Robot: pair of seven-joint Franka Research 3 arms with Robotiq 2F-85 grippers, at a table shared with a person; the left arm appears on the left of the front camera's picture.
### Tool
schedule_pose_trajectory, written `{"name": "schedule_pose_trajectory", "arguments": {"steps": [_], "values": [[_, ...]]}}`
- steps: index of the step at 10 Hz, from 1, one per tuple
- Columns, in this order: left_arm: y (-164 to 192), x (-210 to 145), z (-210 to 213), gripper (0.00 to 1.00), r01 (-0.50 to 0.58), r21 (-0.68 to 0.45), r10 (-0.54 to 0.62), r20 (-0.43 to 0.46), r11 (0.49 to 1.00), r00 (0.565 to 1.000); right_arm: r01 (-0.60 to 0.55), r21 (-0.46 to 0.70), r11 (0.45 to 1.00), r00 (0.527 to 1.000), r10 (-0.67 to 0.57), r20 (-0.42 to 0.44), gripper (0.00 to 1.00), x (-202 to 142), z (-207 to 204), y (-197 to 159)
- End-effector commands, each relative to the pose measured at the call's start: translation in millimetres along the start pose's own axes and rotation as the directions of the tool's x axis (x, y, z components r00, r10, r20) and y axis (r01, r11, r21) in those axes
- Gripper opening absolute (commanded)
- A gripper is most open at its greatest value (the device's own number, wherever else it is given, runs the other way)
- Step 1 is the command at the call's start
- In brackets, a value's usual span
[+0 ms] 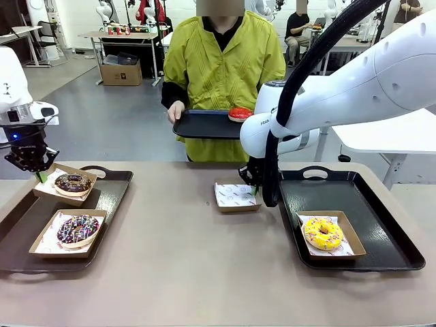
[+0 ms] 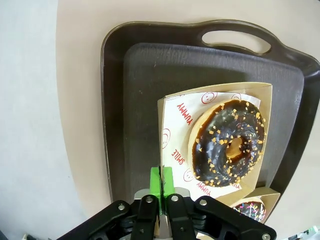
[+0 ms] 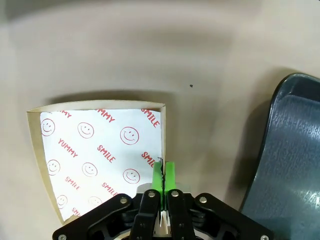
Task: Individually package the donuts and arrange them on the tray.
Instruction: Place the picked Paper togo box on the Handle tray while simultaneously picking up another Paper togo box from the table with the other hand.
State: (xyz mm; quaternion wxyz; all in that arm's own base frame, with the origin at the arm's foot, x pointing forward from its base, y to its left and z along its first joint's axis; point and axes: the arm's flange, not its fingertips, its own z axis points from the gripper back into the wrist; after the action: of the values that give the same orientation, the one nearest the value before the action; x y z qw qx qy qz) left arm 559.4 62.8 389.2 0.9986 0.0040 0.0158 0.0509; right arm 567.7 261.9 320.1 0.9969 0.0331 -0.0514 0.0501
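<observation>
Donuts sit in paper trays lined with "YUMMY SMILE" print: the dark chocolate donut (image 2: 229,143) on the left tray (image 2: 135,100), its paper tray's (image 2: 170,142) wall pinched by the left gripper (image 2: 161,176). The right gripper (image 3: 163,172) pinches the empty paper tray (image 3: 95,150) on the table (image 3: 150,50).

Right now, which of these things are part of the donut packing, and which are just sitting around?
Part of the job: sprinkled chocolate donut, dark donut, yellow donut, red donut, empty box, left tray, right tray, held tray.

Just about: cardboard box and far tables behind the person.
</observation>
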Motion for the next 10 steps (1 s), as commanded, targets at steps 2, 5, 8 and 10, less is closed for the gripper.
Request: {"name": "schedule_pose_trajectory", "arguments": {"steps": [2, 5, 8, 10], "values": [[-4.0, 6.2, 2.0, 0.65, -0.016, 0.023, 0.016, -0.002, 1.0, 1.0, 0.016, -0.005, 1.0, 1.0, -0.016, 0.009, 0.0, -2.6, -2.1, 1.8], [-3.5, 5.5, 2.1, 1.0, -0.011, 0.018, 0.012, -0.007, 1.0, 1.0, 0.017, -0.005, 1.0, 1.0, -0.017, 0.009, 0.0, -3.0, -1.8, 2.7], [-3.0, 3.0, 5.5, 0.66, -0.01, -0.002, 0.01, -0.012, 1.0, 1.0, 0.02, -0.005, 1.0, 1.0, -0.02, 0.009, 0.0, -3.1, -1.8, 2.6], [0.4, -11.3, 19.1, 1.0, 0.03, -0.098, -0.031, -0.012, 0.995, 0.999, 0.026, 0.008, 1.0, 1.0, -0.026, 0.008, 0.0, -7.7, 5.3, 3.2]]}}
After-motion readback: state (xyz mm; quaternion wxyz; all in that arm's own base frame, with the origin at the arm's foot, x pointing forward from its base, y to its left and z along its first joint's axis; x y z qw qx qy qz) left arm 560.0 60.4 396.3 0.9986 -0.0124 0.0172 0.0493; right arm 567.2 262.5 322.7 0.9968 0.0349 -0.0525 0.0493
